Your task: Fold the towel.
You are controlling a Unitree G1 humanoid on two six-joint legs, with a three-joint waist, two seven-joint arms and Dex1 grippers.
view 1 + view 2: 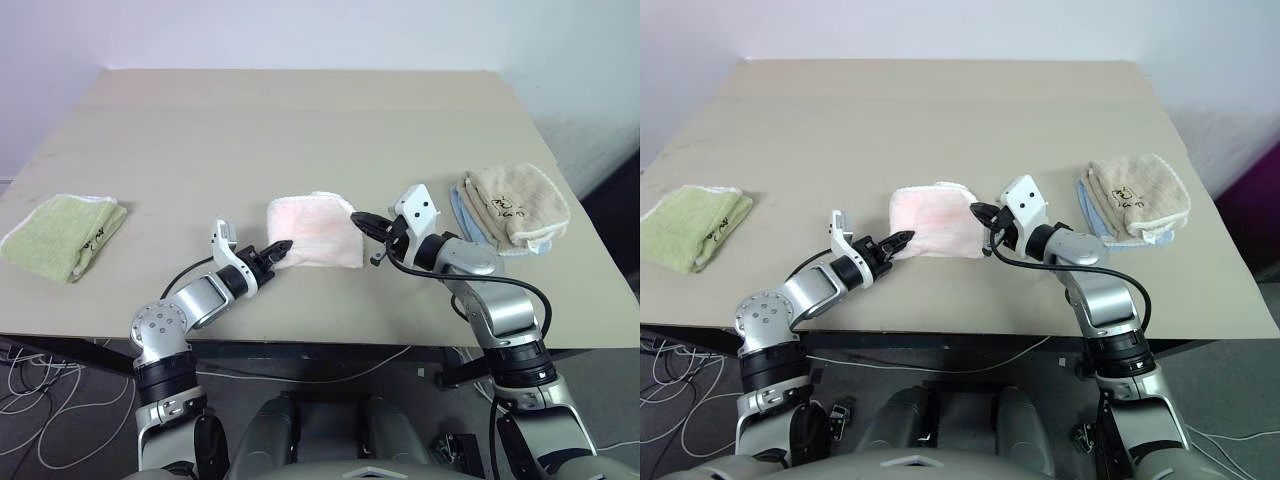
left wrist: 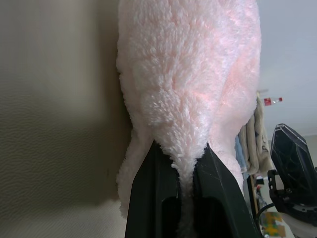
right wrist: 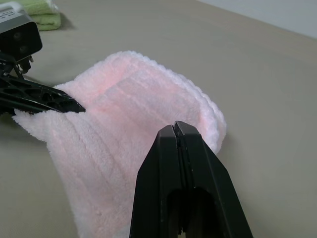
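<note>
Tan table (image 1: 300,130) bearing folded pink towel (image 1: 312,232) | left gripper (image 1: 281,249) pinching its 8 o'clock corner | right gripper (image 1: 360,219) shut and empty by 3 o'clock edge | soft, light, floppy: gripping corners.

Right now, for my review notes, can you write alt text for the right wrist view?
A pale pink terry-cloth towel, already folded over, lies on a beige table. The right gripper is shut and empty above it, and the left gripper pinches the towel's left corner; a folded light green towel sits far behind.
</note>
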